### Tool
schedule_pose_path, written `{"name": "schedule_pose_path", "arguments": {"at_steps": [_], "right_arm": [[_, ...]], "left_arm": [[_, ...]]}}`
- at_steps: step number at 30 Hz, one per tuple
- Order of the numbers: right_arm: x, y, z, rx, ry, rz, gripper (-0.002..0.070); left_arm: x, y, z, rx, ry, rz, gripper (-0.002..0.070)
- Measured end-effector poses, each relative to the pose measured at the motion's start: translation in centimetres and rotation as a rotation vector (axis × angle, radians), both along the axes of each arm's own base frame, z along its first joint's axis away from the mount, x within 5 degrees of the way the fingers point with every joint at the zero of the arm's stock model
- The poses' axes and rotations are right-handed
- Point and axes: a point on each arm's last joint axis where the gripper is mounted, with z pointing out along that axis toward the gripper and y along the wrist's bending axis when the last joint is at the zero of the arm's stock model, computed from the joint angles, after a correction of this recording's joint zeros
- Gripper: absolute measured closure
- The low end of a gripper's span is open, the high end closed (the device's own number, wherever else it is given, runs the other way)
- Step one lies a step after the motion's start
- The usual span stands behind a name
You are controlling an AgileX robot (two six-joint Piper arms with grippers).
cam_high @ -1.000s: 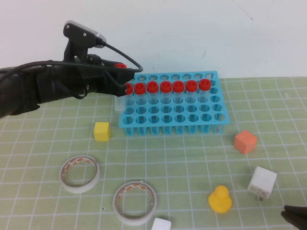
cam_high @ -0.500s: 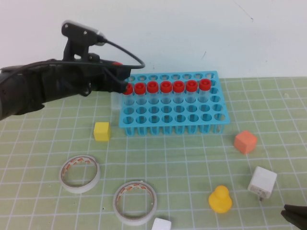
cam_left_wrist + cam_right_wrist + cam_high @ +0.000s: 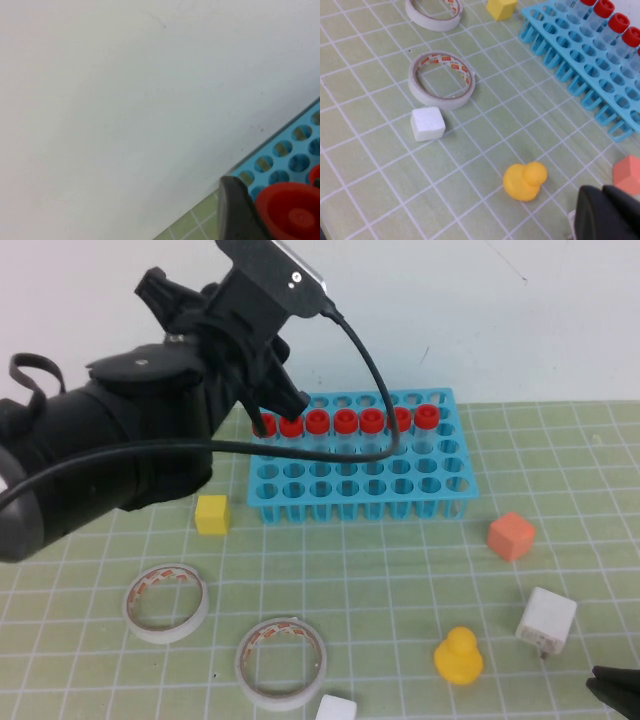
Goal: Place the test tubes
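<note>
Over green mat (image 3: 380, 570), left claw (image 3: 275, 405) grips tube (image 3: 292, 212) at rack (image 3: 360, 483); right claw (image 3: 620, 692) clenched nearside.

A light green mat (image 3: 380, 570), printed with a regular grid of white lines, covers all of the surface in view. A plain white wall (image 3: 480, 320) stands directly behind it, meets the mat's rear edge and carries a few faint marks. Lighting is even and diffuse, producing only soft shadows on the mat.
</note>
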Motion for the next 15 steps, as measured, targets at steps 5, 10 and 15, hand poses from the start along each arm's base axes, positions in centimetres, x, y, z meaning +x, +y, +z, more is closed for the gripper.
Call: {"name": "schedule_pose_path", "arguments": {"at_steps": [5,10,15], "right_arm": [[0.0,0.0,0.0,0.0,0.0,0.0,0.0678],[0.0,0.0,0.0,0.0,0.0,0.0,0.0678],[0.0,0.0,0.0,0.0,0.0,0.0,0.0678]], "left_arm": [[-0.1,0.0,-0.3,-0.034,0.016,0.036,0.0423],[-0.3,-0.7,-1.6,-0.203,0.075,-0.067,0.0423],[-0.8,-1.3,-3.1,-0.335,0.159,-0.204,0.0423]]}}
